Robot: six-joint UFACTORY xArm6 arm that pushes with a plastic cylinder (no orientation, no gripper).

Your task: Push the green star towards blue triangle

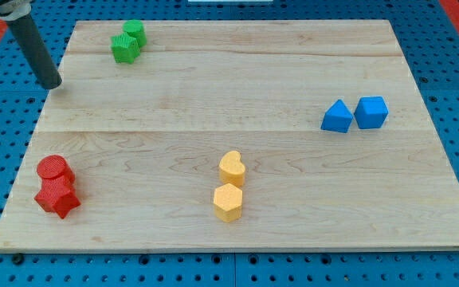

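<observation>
Green star (pixel 124 49) lies top left; blue triangle (pixel 337 116), seemingly upright, right.

Upper left of the frame on the wooden desk (pixel 293 72), the green star block (pixel 124 49) touches the green cylinder block (pixel 135 32). My tip (pixel 51 84) lies lower left of them, at the desk's left edge. The blue triangle block (pixel 337 116) sits mid-right, touching the blue cube block (pixel 371 112) on its right.
</observation>
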